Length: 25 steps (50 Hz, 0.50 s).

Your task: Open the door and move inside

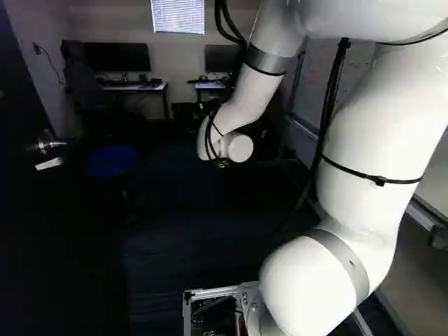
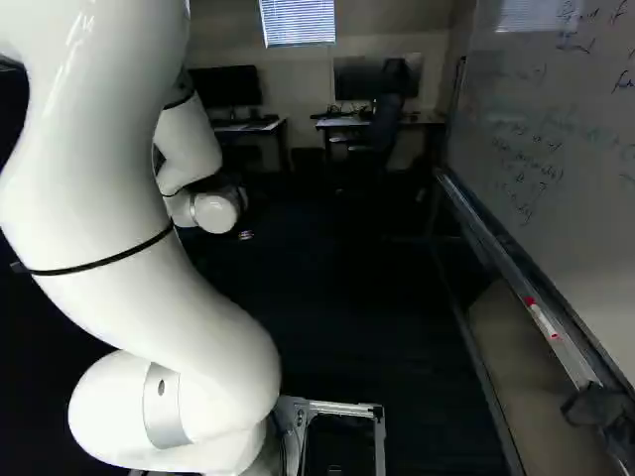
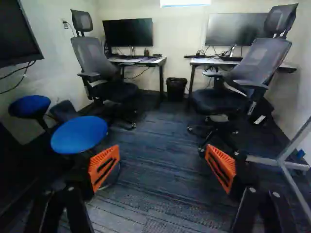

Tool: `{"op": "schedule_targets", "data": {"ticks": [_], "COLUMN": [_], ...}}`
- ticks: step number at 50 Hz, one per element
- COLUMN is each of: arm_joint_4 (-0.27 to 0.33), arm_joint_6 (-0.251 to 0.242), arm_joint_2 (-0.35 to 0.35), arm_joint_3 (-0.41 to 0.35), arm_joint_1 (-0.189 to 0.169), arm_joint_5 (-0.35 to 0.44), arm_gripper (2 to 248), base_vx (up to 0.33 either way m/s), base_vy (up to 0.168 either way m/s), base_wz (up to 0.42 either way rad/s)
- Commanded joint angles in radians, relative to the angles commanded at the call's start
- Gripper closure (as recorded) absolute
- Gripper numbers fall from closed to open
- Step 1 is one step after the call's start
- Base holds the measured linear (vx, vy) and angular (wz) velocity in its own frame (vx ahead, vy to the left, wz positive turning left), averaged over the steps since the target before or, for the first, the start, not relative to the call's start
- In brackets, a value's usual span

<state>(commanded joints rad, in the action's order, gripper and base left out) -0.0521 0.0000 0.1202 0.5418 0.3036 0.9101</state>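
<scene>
At the left of the left base view a dark door bears a silver handle, with a small white piece just below it. The door stands open and the room beyond shows. My gripper is a dark shape by the white wrist in the right base view, its fingertips hard to make out, well away from the handle. The wrist view shows the gripper open, its orange pads wide apart with only carpet seen between them. No handle shows in that view.
Blue stools stand beside one finger; two office chairs, desks with monitors and a bin lie ahead. A metal stand is beyond the other finger. A whiteboard with a tray runs along the right side.
</scene>
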Motion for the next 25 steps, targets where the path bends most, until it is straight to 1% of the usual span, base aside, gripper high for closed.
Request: {"op": "schedule_targets", "data": {"ticks": [25], "arm_joint_4": [0.000], "arm_joint_6": [0.000], "arm_joint_2": [0.000], "arm_joint_3": [0.000], "arm_joint_1": [0.000], "arm_joint_5": [0.000], "arm_gripper": [3], "base_vx": [0.214], "base_vy": [0.007], "base_wz": [-0.006]}}
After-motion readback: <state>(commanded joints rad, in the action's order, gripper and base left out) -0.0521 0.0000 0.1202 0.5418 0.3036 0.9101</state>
